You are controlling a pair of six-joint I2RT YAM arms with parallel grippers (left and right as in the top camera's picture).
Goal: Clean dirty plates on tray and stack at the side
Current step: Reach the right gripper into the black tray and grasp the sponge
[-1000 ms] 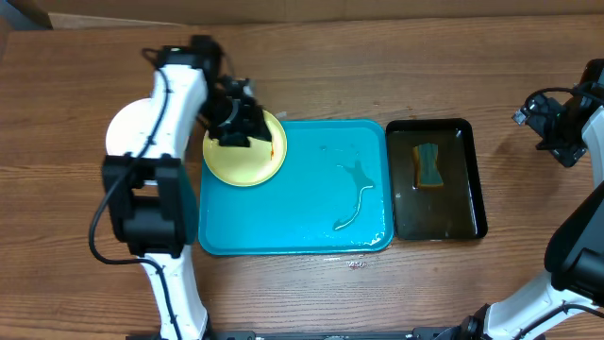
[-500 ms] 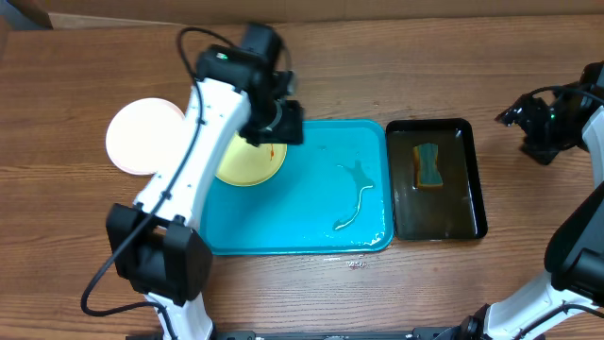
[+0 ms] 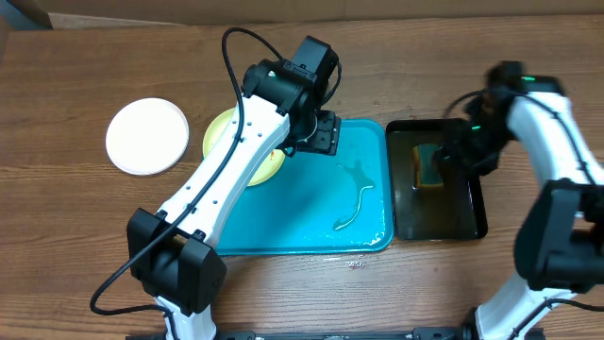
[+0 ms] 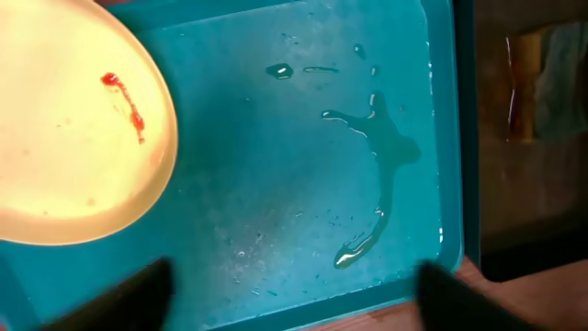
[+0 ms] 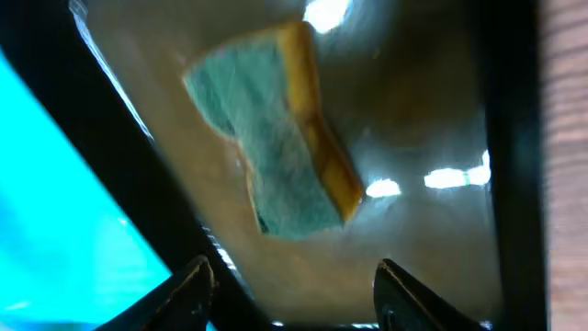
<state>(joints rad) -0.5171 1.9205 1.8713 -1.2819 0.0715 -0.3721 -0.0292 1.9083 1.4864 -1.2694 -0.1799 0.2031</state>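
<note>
Spread wide, the left gripper (image 4: 294,302) had released the lime green plate (image 4: 69,138) onto the turquoise tray's (image 4: 276,193) left end. The right gripper (image 5: 299,290), parted and empty, had swung above the sponge (image 5: 276,138).

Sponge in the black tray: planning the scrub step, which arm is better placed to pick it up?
Right. The right gripper hangs open over the sponge in the black tray; the left gripper is over the turquoise tray, beside the green plate.
</note>
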